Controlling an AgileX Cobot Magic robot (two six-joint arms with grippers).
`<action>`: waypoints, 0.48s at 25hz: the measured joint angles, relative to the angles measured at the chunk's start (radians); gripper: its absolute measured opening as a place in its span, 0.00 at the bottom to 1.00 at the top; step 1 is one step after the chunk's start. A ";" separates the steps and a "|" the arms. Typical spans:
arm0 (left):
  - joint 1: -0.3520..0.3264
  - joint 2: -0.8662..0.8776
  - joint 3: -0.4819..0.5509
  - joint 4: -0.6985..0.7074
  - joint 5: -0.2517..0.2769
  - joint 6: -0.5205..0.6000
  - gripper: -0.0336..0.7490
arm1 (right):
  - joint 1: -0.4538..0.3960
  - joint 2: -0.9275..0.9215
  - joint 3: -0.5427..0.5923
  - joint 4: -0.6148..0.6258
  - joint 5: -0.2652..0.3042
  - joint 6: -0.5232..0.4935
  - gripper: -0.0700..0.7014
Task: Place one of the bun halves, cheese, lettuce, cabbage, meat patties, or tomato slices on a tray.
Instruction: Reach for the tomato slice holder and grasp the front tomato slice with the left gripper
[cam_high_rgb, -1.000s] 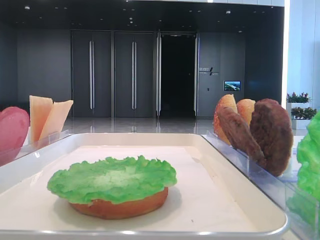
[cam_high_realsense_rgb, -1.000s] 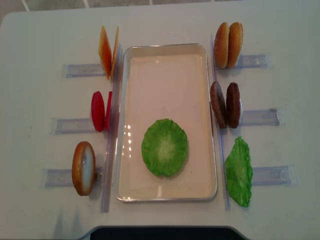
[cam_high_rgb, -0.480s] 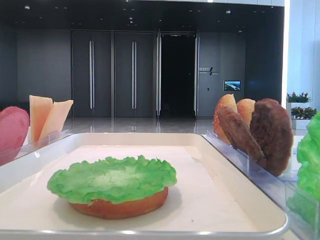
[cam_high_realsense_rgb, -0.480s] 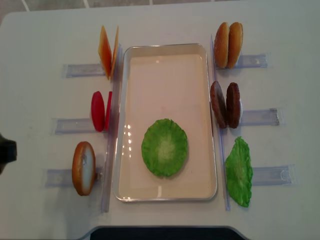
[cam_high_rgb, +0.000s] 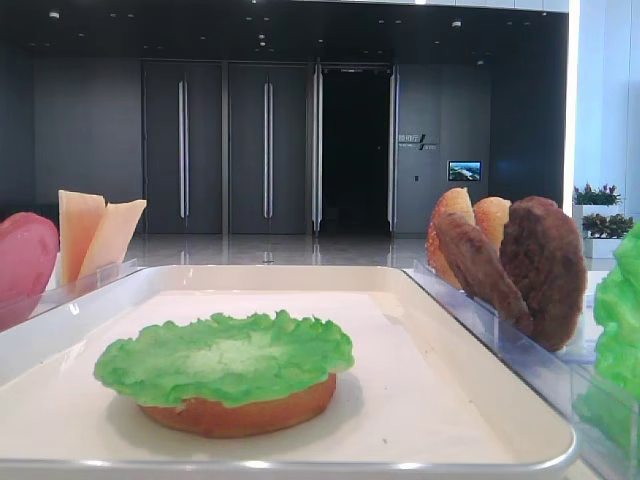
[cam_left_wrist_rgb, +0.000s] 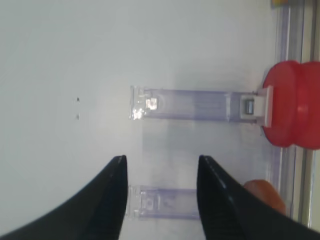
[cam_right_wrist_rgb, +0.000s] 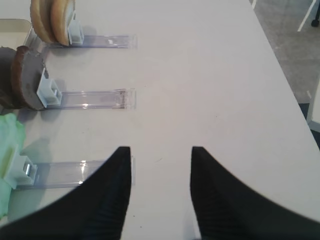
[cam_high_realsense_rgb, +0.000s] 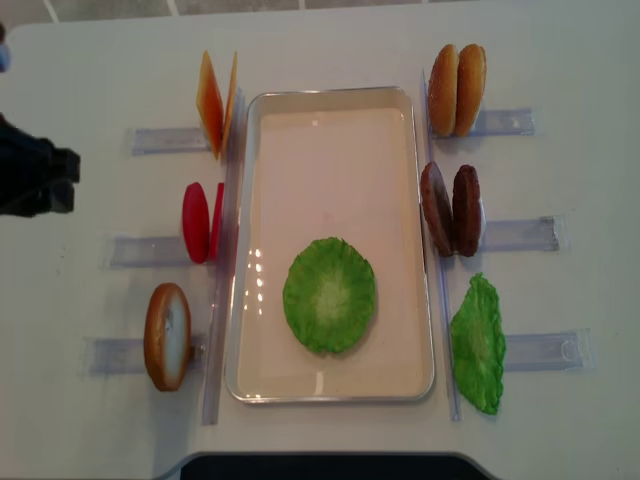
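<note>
White tabletop fills the overhead view, with the tray (cam_high_realsense_rgb: 250, 230) at its centre. On the tray, toward the lower middle, a lettuce (cam_high_realsense_rgb: 329, 294) lies flat; the low front view shows it resting on a bun half (cam_high_rgb: 240, 412). Left of the tray stand the cheese (cam_high_realsense_rgb: 216, 104) at the top, the tomato slices (cam_high_realsense_rgb: 201, 222) in the middle and another bun (cam_high_realsense_rgb: 167, 336) at the bottom, each upright in a clear holder (cam_high_realsense_rgb: 145, 250). Right of the tray stand two buns (cam_high_realsense_rgb: 456, 89), the patties (cam_high_realsense_rgb: 451, 210) and a second lettuce leaf (cam_high_realsense_rgb: 477, 344).

The left gripper (cam_left_wrist_rgb: 160, 192) hovers over bare table in the lower part of its wrist view, jaws apart and empty, the tomato at the right edge. The right gripper (cam_right_wrist_rgb: 161, 185) is likewise spread and empty beside the right-hand holders. Judging by where the left arm points, tomato is probably the next layer, though that is uncertain. It would need to reach right, close on one slice and lift it clear of its holder.
</note>
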 joint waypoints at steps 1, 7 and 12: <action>0.000 0.027 -0.022 0.000 -0.001 0.000 0.49 | 0.000 0.000 0.000 0.000 0.000 0.000 0.48; 0.000 0.155 -0.140 -0.007 -0.001 0.000 0.49 | 0.000 0.000 0.000 0.000 0.000 0.000 0.48; -0.003 0.176 -0.163 -0.007 -0.001 -0.001 0.49 | 0.000 0.000 0.000 0.000 0.000 0.000 0.48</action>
